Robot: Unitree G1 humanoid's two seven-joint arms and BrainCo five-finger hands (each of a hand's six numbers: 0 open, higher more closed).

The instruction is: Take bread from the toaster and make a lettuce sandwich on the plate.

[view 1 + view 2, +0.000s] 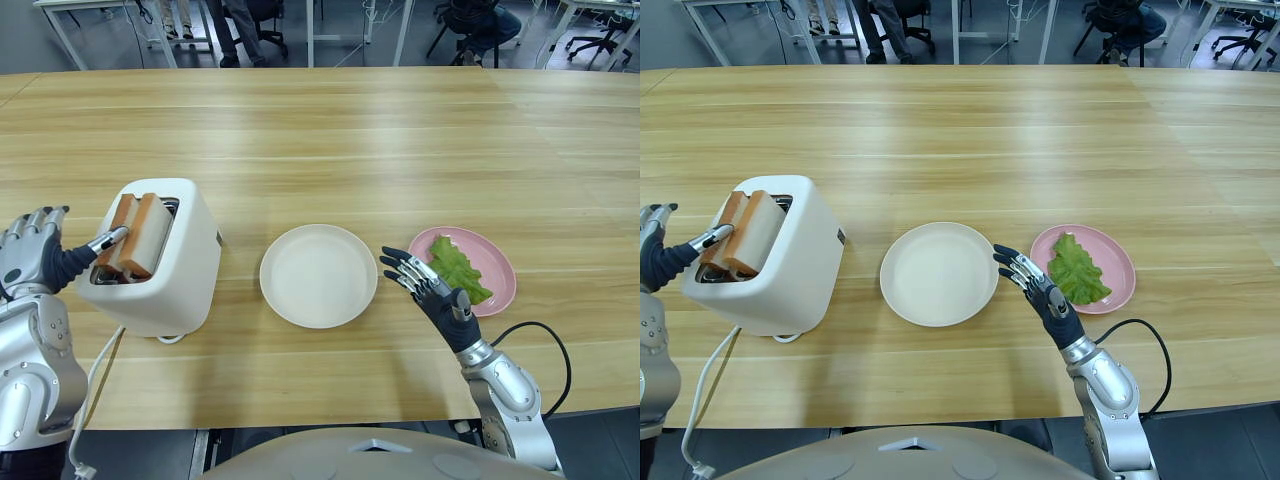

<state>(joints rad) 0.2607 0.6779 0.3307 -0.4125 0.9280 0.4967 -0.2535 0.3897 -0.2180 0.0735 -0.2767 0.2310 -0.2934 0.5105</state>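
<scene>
Left eye view: left hand (35, 252) at the toaster (185, 270), right hand (425, 285) open between two plates

At the table's left edge the left hand has its fingers uncurled and pointing up, with nothing gripped; one finger (108, 240) stretches sideways and its tip touches the nearer of two bread slices (140, 235). Both slices stand upright in the slots of the white toaster, just beside that hand. To the right of the toaster, apart from it, lies the cream plate (318, 275). The right hand is spread flat and holds nothing, fingers pointing up and left, near the cream plate's right rim. Just beyond it, on the right, a lettuce leaf (458, 268) lies on a pink plate (495, 262). All rest on the wooden table (350, 140)
</scene>
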